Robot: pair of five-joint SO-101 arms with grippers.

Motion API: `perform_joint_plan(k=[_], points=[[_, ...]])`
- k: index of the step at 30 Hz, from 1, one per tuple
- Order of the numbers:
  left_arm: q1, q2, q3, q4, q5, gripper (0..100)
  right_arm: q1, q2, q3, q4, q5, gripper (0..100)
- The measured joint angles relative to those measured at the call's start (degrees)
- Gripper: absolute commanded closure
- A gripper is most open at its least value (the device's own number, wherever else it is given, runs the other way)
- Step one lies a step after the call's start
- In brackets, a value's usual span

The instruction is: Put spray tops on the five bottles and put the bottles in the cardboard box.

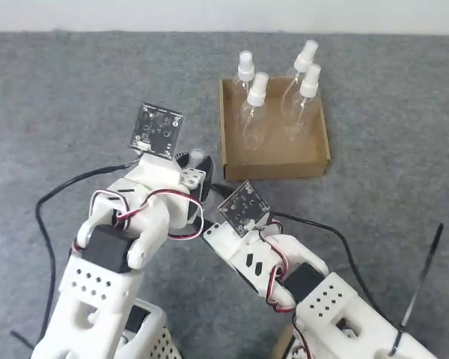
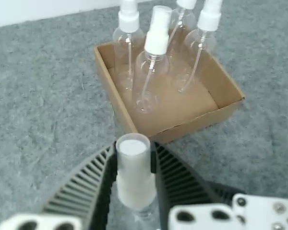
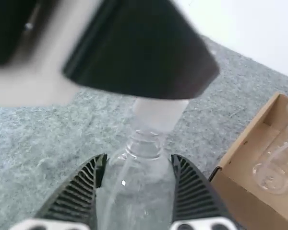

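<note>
Upright spray top [image 2: 132,170] clenched in left tool [image 2: 132,152], directly above neck of bottle [image 3: 140,184] grasped by right tool [image 3: 139,163]; axes not aligned.

A grey felt-covered table [image 1: 67,97] carries an open cardboard box [image 1: 277,170]. A black cable [image 1: 39,213] lies on the felt, well apart from the box.

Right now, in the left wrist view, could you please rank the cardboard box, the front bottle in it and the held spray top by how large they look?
1. The cardboard box.
2. The front bottle.
3. The spray top in the left gripper; it is nearest the camera, which enlarges it.
</note>
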Motion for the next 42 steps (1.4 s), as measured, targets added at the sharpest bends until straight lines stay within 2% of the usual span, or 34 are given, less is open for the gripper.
perform_joint_plan(k=[4, 9, 15, 19, 24, 34, 42], points=[[-1.8, -3.3, 0.1, 0.0, -0.3, 87, 0.3, 0.0, 0.0, 0.0, -0.1, 99.2], [-7.5, -13.0, -2.0, 1.2, -2.3, 87, 0.8, 0.0, 0.0, 0.0, -0.1, 99.2], [-9.3, -6.8, -3.3, -0.7, -3.4, 87, 0.7, 0.0, 0.0, 0.0, -0.1, 99.2], [-9.4, 2.4, -5.1, -4.7, -3.5, 87, 0.7, 0.0, 0.0, 0.0, -0.1, 99.2], [-9.4, 11.1, -7.1, -5.2, -3.5, 87, 0.7, 0.0, 0.0, 0.0, -0.1, 99.2], [-9.4, 10.9, -4.7, -1.5, -6.2, 91, 0.7, 0.0, 0.0, 0.0, -0.1, 99.2], [-6.9, -1.1, 1.6, -0.2, -7.3, 92, 0.7, 0.1, 0.1, 0.0, -0.1, 99.2]])
